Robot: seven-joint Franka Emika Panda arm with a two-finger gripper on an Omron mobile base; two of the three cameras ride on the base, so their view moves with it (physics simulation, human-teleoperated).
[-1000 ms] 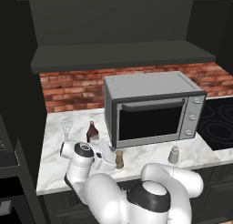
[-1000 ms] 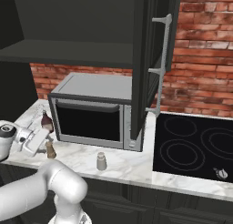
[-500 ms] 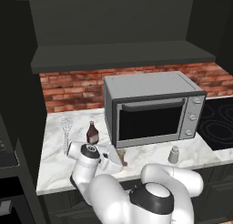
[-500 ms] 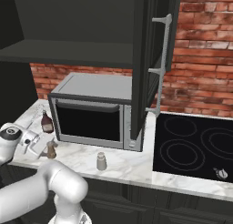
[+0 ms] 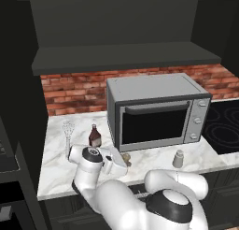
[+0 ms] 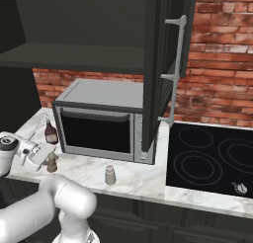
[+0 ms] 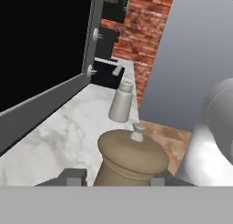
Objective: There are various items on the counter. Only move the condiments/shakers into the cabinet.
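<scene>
A tan wooden pepper mill (image 7: 132,157) stands on the white marble counter (image 5: 56,168) in front of the microwave's left corner. My gripper (image 7: 113,180) is shut on it, one dark tip on each side of its body. In the base views the gripper (image 5: 119,162) reaches the mill (image 5: 126,157) from the left, low over the counter, as does the gripper (image 6: 43,157) beside the mill (image 6: 51,162). The dark red-brown bottle (image 5: 94,136) stands behind it. Further right stands the pale grey shaker (image 5: 178,158), which also appears beyond the mill (image 7: 121,104). The dark cabinet shelf (image 5: 126,56) hangs above.
A grey microwave (image 5: 156,112) takes up the middle of the counter under the shelf. A wire whisk (image 5: 68,130) lies at the far left near the brick wall. The black stovetop (image 6: 212,158) lies to the right. An open cabinet door (image 6: 158,64) with a long handle hangs over the microwave's right end.
The hand has moved right and down to the pepper mill, and its jaws have closed from wide open onto the mill. Bottle, shaker and whisk have not moved.
</scene>
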